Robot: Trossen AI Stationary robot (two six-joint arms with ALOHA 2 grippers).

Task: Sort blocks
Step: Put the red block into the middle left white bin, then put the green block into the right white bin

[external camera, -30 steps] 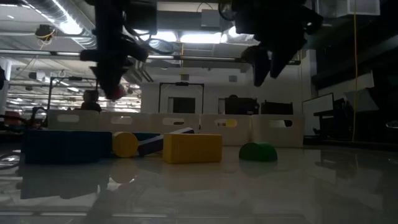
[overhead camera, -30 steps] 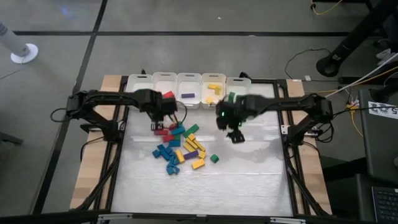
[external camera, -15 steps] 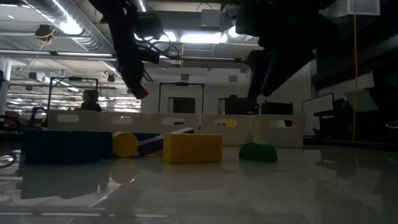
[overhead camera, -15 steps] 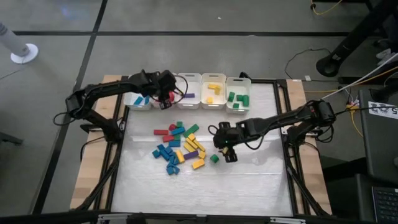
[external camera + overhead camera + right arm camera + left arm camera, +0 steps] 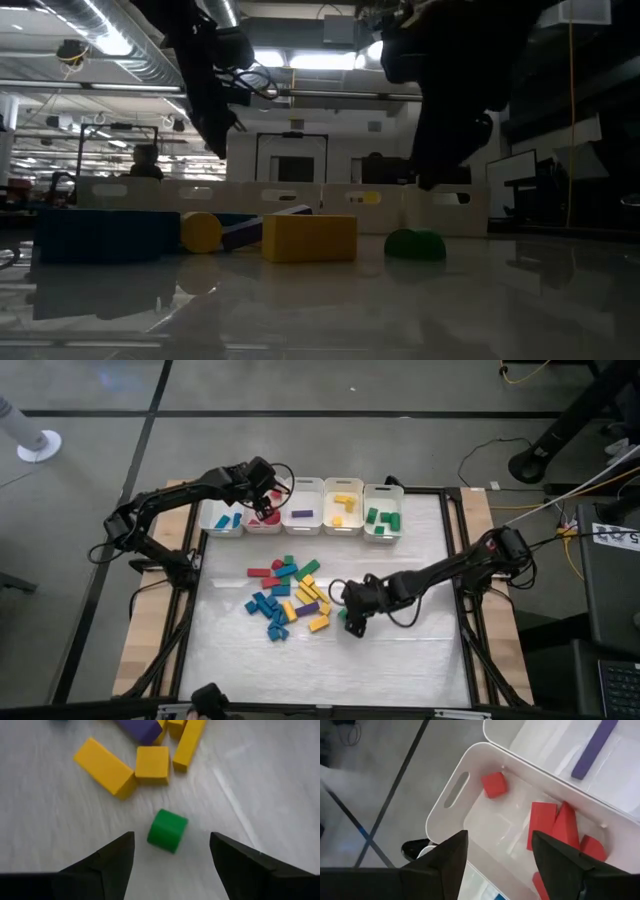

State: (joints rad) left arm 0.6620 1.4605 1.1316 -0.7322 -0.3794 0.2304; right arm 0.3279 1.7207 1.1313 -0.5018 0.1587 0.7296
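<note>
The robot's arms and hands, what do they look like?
Both arms are dark, nearly black, thin and jointed, with black cables looping beside them. The left hand and the right hand each end in two flat, dark, wedge-shaped fingers. I can't see any markings.

Open left tool (image 5: 499,851) above white bin (image 5: 451,795), red blocks (image 5: 555,827) inside, purple bar (image 5: 594,747) in neighbouring bin

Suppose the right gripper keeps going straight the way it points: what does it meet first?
Most likely the green half-round block, which lies alone between the open fingers of the right gripper, with the yellow blocks beyond it.
</note>
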